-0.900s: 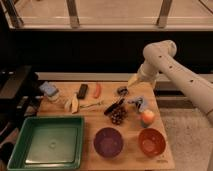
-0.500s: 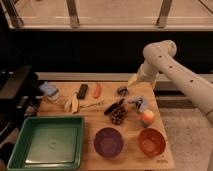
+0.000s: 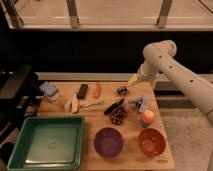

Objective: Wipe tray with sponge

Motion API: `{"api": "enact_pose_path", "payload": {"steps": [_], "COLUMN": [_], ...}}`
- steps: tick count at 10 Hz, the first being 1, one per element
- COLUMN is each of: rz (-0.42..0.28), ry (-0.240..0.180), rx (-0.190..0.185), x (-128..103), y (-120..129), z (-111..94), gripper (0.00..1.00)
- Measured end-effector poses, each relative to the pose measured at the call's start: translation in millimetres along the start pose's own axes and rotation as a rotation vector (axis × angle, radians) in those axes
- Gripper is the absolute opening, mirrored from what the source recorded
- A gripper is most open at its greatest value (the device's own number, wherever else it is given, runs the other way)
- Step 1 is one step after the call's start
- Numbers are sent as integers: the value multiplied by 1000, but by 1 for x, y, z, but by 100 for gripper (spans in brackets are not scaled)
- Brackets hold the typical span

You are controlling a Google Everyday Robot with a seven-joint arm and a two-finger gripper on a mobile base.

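At the back right of the table [image 3: 98, 123], the gripper [image 3: 132, 80] hangs over the far edge, at the end of a white arm [image 3: 172, 70] that reaches in from the right. Its pale fingers stand spread wide and hold nothing; they touch nothing on the table.

Nearest to it, just below and left, lies a small dark object [image 3: 121, 90]. Further forward a black utensil [image 3: 114, 106] lies at a slant, its lower end against a bunch of grapes [image 3: 117, 116]. A small blue object [image 3: 137, 102] sits to the right of these, with an apple [image 3: 147, 117] just in front of it.

Left along the back row lie a red piece [image 3: 97, 90] and a black bar [image 3: 82, 90], side by side, then a banana [image 3: 72, 103] a little nearer the front.

The sponge [image 3: 48, 88] rests at the far left back corner of the table, well apart from the gripper, with the bar, the red piece and the dark object lying between the two.

The tray [image 3: 80, 142] fills the front left corner, directly in front of the sponge, and looks bare inside. A purple bowl [image 3: 108, 142] stands just to its right, and an orange bowl [image 3: 151, 142] beyond that, at the front right.
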State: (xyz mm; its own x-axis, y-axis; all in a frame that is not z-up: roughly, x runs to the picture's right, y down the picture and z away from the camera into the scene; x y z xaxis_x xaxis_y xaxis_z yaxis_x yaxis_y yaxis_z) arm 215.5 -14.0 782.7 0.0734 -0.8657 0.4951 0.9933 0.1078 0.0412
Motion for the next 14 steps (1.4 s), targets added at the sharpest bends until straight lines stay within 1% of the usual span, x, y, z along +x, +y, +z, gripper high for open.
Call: {"api": "enact_pose_path", "payload": {"steps": [10,12,13,14], "rz": [-2,-81,-149,-239], "ry": [3,32,46,60], "rx": [1,31,55,80], "x": [0,5,8,10], "y": [-1,-10,-24,-47], "z": [0,-6,-8,-10], "gripper": [80,80,80,80]}}
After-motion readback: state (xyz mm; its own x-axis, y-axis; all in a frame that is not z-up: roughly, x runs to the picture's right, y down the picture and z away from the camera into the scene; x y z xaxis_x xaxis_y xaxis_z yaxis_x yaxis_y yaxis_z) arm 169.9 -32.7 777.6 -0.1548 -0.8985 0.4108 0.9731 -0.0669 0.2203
